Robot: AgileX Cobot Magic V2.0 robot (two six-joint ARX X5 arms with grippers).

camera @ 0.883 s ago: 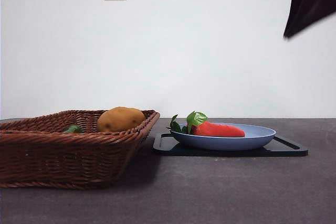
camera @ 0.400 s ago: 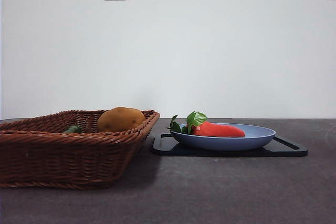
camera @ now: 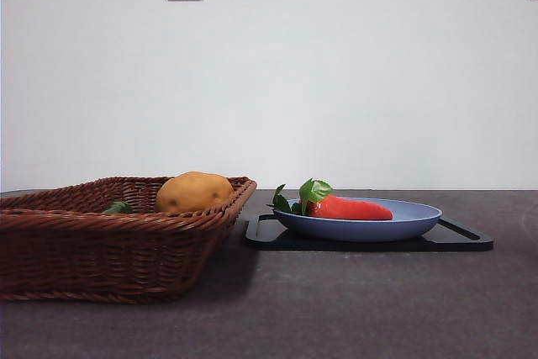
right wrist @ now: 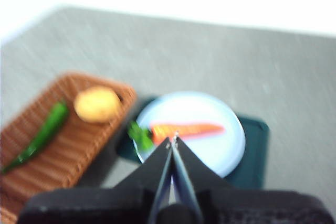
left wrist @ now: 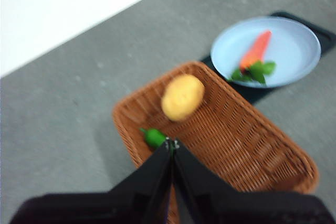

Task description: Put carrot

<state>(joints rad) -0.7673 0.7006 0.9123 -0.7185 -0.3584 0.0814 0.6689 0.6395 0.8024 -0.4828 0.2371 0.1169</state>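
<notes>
Arm gone; glossy red-orange carrot (camera: 349, 208), seemingly leafy.

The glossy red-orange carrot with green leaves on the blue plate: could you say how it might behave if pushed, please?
The glossy red-orange carrot looks smooth, so jaws might slip on it. Its round tapered body could roll in an arc on the shallow blue plate. The green leaves probably flop.

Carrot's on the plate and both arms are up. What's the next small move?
Probably none beyond parking the arms: the carrot already lies in the blue plate on the black tray, and both the right gripper and left gripper are shut, holding nothing, high above the table.
</notes>
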